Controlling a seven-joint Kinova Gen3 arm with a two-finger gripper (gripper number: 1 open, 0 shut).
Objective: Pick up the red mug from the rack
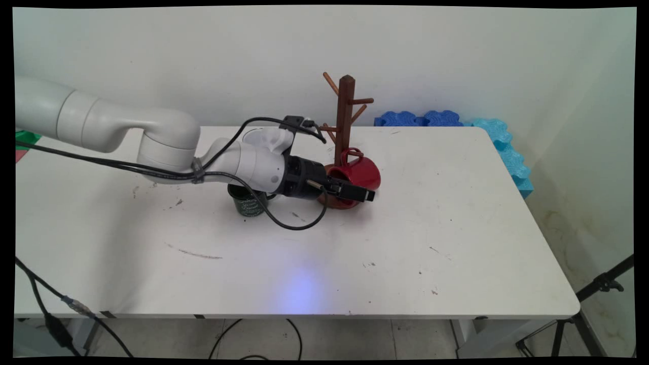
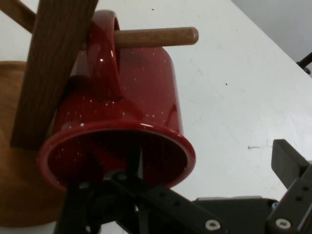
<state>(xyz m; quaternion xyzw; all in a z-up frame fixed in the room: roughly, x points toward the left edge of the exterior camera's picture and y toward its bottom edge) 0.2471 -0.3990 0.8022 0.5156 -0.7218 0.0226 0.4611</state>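
Main view: claw (image 1: pixel 366 193) beside red mug (image 1: pixel 361 173).

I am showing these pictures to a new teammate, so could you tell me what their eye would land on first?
The red mug stands out: its handle is hooked on a low peg of the wooden mug tree at mid-table, and the tool is at its rim, one finger inside its mouth and the other outside. Behind the arm's wrist stands a dark green mug.

green cup (image 1: pixel 248 203): half behind arm, lettering unreadable
mug tree (image 1: pixel 345 121): base behind red mug (image 1: pixel 357 175)
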